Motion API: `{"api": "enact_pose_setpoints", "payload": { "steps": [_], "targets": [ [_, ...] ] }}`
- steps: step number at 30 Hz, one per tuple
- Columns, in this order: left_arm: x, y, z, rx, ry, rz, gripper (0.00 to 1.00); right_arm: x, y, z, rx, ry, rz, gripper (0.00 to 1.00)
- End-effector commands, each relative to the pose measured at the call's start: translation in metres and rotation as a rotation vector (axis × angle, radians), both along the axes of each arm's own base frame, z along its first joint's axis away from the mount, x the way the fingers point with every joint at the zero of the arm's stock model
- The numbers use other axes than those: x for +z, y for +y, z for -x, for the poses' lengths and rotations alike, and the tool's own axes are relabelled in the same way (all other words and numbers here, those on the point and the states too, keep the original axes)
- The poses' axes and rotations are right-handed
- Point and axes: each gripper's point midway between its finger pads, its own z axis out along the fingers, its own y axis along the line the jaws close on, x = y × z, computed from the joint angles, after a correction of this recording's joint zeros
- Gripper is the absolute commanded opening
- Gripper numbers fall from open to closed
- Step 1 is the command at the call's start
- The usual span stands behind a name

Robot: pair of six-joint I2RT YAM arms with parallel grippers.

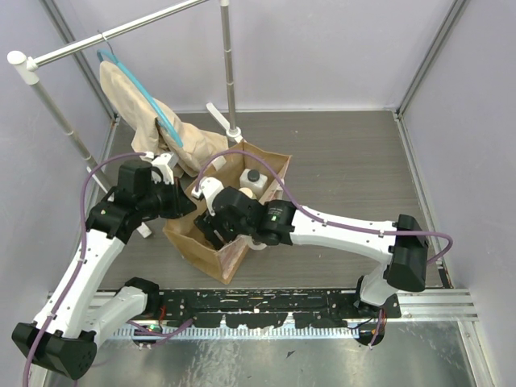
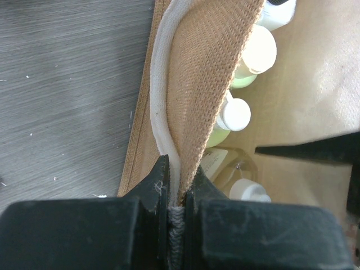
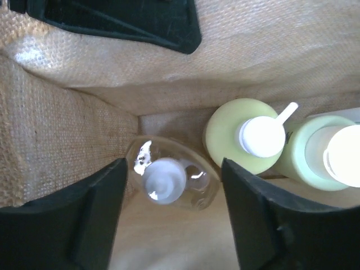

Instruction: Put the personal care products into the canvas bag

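The tan canvas bag (image 1: 201, 250) stands open at the table's centre. My left gripper (image 1: 182, 201) is shut on the bag's rim and cream strap (image 2: 169, 101), holding that side up. My right gripper (image 1: 216, 230) is inside the bag, open and empty (image 3: 174, 216). The squat clear amber bottle (image 3: 169, 180) stands on the bag floor just below and between its spread fingers, touching neither. Two yellow-green bottles with white caps (image 3: 228, 135) (image 3: 306, 160) stand beside it; they also show in the left wrist view (image 2: 235, 114) (image 2: 259, 50). The white bottle with black cap (image 1: 252, 179) stands at the bag's far end.
A beige garment on a blue hanger (image 1: 145, 105) hangs from a metal rack at the back left, close behind the bag. The rack's upright pole (image 1: 228, 72) and foot (image 1: 234, 133) stand just beyond the bag. A metal rail (image 1: 282, 310) runs along the near edge.
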Motion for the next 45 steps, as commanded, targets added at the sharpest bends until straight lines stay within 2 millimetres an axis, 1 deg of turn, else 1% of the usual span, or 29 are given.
{"api": "enact_pose_setpoints", "payload": {
  "steps": [1,2,7,10,11,12,13,14,15,16,17,19,22,24,25,28,31,34,36,38,40,42,45],
  "targets": [
    [0.025,-0.002,-0.003,-0.010,-0.089,0.030,0.09,0.071,-0.001,-0.006,-0.010,-0.088,-0.135,0.87],
    [0.026,-0.002,-0.003,-0.008,-0.089,0.031,0.09,0.080,-0.005,-0.007,-0.015,-0.109,-0.141,0.99],
    [0.032,-0.002,-0.003,-0.006,-0.098,0.036,0.08,0.118,-0.022,-0.035,-0.086,-0.218,-0.139,1.00],
    [0.039,-0.004,-0.002,-0.010,-0.112,0.047,0.09,0.138,-0.035,-0.060,-0.121,-0.236,-0.171,1.00],
    [0.043,-0.004,-0.002,-0.013,-0.119,0.053,0.11,0.143,-0.040,-0.070,-0.128,-0.235,-0.185,1.00],
    [0.047,-0.005,-0.002,-0.015,-0.126,0.060,0.19,0.148,-0.044,-0.078,-0.129,-0.230,-0.199,1.00],
    [0.052,-0.006,-0.003,-0.020,-0.134,0.067,0.30,0.153,-0.050,-0.087,-0.142,-0.233,-0.208,1.00],
    [0.057,-0.007,-0.003,-0.022,-0.143,0.073,0.47,0.157,-0.056,-0.097,-0.153,-0.236,-0.217,1.00],
    [0.062,-0.008,-0.004,-0.024,-0.153,0.077,0.87,0.161,-0.062,-0.105,-0.167,-0.237,-0.221,1.00],
    [0.067,-0.008,-0.004,-0.026,-0.161,0.081,1.00,0.165,-0.068,-0.114,-0.181,-0.245,-0.222,1.00],
    [0.070,-0.008,-0.005,-0.027,-0.165,0.081,0.98,0.168,-0.075,-0.122,-0.196,-0.251,-0.217,1.00],
    [0.077,-0.009,-0.007,-0.028,-0.175,0.082,0.98,0.175,-0.088,-0.137,-0.229,-0.265,-0.205,1.00],
    [0.085,-0.006,-0.008,-0.016,-0.190,0.073,0.98,0.187,-0.108,-0.155,-0.259,-0.277,-0.219,1.00],
    [0.086,0.002,-0.010,0.019,-0.201,0.037,0.98,0.189,-0.129,-0.172,-0.304,-0.278,-0.222,1.00],
    [0.086,0.011,-0.013,0.055,-0.212,0.004,0.98,0.188,-0.144,-0.184,-0.342,-0.281,-0.217,1.00],
    [0.075,0.036,-0.010,0.136,-0.191,-0.113,0.98,0.178,-0.187,-0.214,-0.451,-0.276,-0.188,1.00],
    [0.071,0.061,-0.007,0.225,-0.204,-0.204,0.98,0.159,-0.232,-0.238,-0.554,-0.251,-0.178,1.00],
    [0.072,0.087,-0.005,0.333,-0.231,-0.284,0.98,0.130,-0.277,-0.257,-0.656,-0.198,-0.181,1.00],
    [0.072,0.101,-0.003,0.390,-0.236,-0.328,0.98,0.108,-0.304,-0.265,-0.737,-0.171,-0.159,1.00],
    [0.070,0.109,-0.002,0.421,-0.227,-0.362,0.98,0.086,-0.328,-0.268,-0.822,-0.148,-0.125,1.00],
    [0.064,0.112,-0.003,0.433,-0.200,-0.389,0.98,0.063,-0.349,-0.266,-0.908,-0.127,-0.081,1.00],
    [0.055,0.118,-0.005,0.459,-0.170,-0.423,0.98,0.048,-0.366,-0.263,-0.975,-0.119,-0.058,1.00],
    [0.044,0.124,-0.005,0.486,-0.137,-0.463,0.98,0.030,-0.379,-0.255,-1.029,-0.103,-0.040,1.00]
  ]
}}
